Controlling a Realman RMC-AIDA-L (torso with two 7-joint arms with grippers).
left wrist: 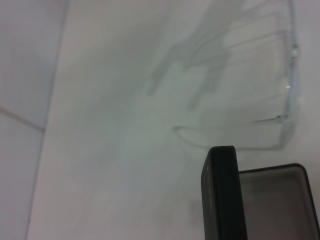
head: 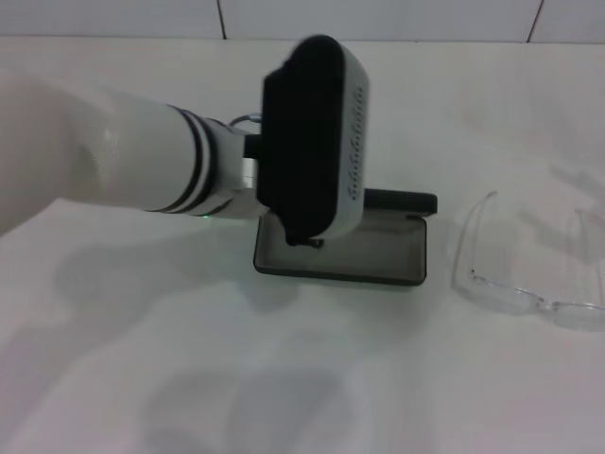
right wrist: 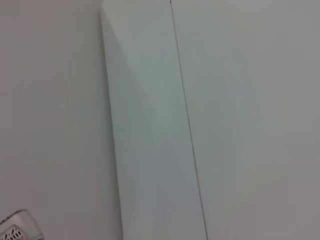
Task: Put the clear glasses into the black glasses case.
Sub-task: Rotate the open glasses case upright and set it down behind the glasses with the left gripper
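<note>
My left gripper (head: 304, 236) sits low over the middle of the black glasses case (head: 378, 253), its wrist housing blocking the fingers in the head view; cannot tell whether they are apart or together. The case is open just above the white table (head: 284, 378), grey-lined tray facing up, lid standing at its far edge. Left wrist view shows the lid edge-on and part of the tray beside it. The clear glasses (head: 529, 284) rest on the table to the right of the case, near but apart from it, arms unfolded and pointing away from me. My right gripper is out of view; its wrist camera shows only white panels.
</note>
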